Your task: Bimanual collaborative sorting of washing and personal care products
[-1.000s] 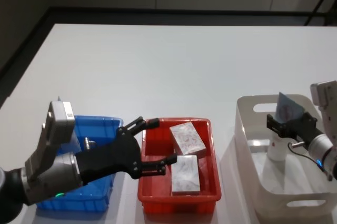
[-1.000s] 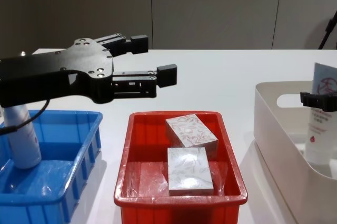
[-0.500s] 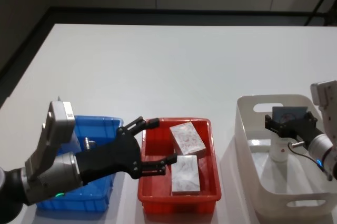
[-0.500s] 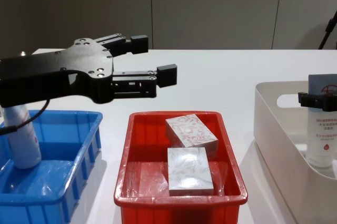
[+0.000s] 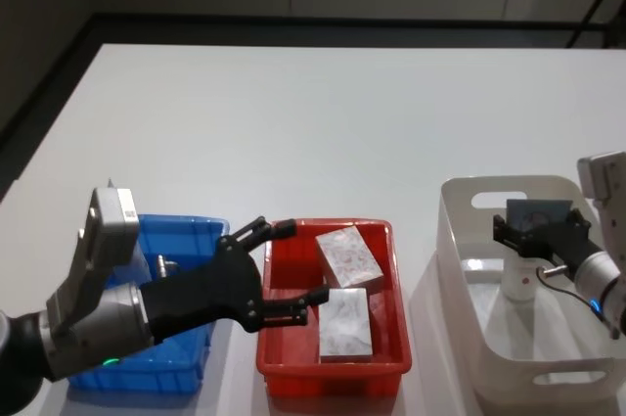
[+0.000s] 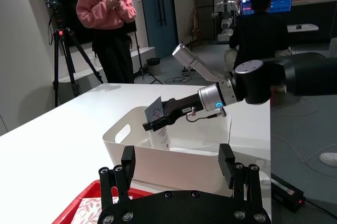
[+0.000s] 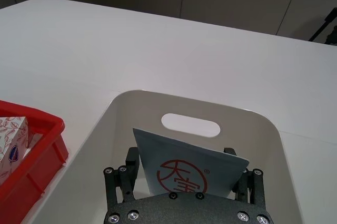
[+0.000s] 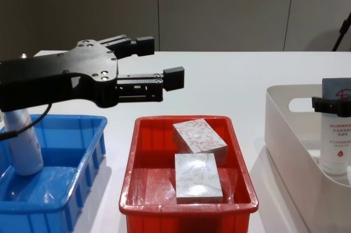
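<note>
SORTING NEARS ITS END: At the right edge of the chest view, the right gripper (image 5: 540, 232) is open wide around the upper end of a pale-blue squeeze tube (image 8: 335, 142). The tube stands upright inside the white handled bin (image 8: 285, 134), red circled logo at the top and white cap down. The left gripper (image 8: 160, 59) hangs empty with its jaws spread wide, left of centre, above the gap between the blue bin (image 8: 44, 216) and the red bin (image 8: 189, 206). A white bottle (image 8: 22, 145) stands in the blue bin at lower left. Two patterned boxes (image 8: 199, 136) lie in the red bin at lower centre. With every product in sight inside a bin, drawing the right gripper away appears to be all that is left.
</note>
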Tool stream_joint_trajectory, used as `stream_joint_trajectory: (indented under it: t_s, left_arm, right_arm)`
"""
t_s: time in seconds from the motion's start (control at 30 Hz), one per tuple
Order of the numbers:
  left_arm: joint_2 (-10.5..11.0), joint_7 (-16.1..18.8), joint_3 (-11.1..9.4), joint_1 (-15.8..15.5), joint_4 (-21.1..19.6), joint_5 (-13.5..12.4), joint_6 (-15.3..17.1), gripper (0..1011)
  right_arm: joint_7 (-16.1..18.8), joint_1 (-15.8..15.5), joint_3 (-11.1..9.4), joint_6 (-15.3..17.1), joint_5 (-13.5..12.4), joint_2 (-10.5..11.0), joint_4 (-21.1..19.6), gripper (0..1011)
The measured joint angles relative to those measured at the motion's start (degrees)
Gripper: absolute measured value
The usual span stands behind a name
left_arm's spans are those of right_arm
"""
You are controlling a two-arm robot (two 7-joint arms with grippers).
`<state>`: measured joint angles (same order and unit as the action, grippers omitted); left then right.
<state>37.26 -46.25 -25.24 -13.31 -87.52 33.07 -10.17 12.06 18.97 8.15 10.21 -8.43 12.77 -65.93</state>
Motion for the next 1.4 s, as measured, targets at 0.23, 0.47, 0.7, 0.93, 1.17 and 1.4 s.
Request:
stream_joint_trajectory:
  t_s: [0.23,0.47,0.7,0.93,1.17,1.4]
  left_arm:
    - [0.0,0.0,0.0,0.0,0.0,0.0,0.0,1001]
    - [0.0,0.0,0.0,0.0,0.0,0.0,0.0,1002]
    - [0.0,0.0,0.0,0.0,0.0,0.0,0.0,1001]
    - [0.0,0.0,0.0,0.0,0.0,0.0,0.0,1001]
    - [0.0,0.0,0.0,0.0,0.0,0.0,0.0,1001]
    - [0.0,0.0,0.0,0.0,0.0,0.0,0.0,1001]
  right_arm:
    - [-0.6,-2.0,-0.7,0.0,0.5,0.4,-3.0,1001]
    - [-1.0,-4.4,-1.5,0.7,0.9,0.8,-6.3,1001]
    - [-1.5,-7.8,-2.6,1.2,1.1,1.4,-10.3,1001]
    - [-2.0,-11.2,-3.2,0.3,2.7,2.3,-14.2,1001]
    - [-2.3,-13.6,-3.7,-0.7,4.2,2.7,-16.6,1001]
    - [-1.5,-14.8,-3.7,-2.6,5.7,3.2,-17.7,1001]
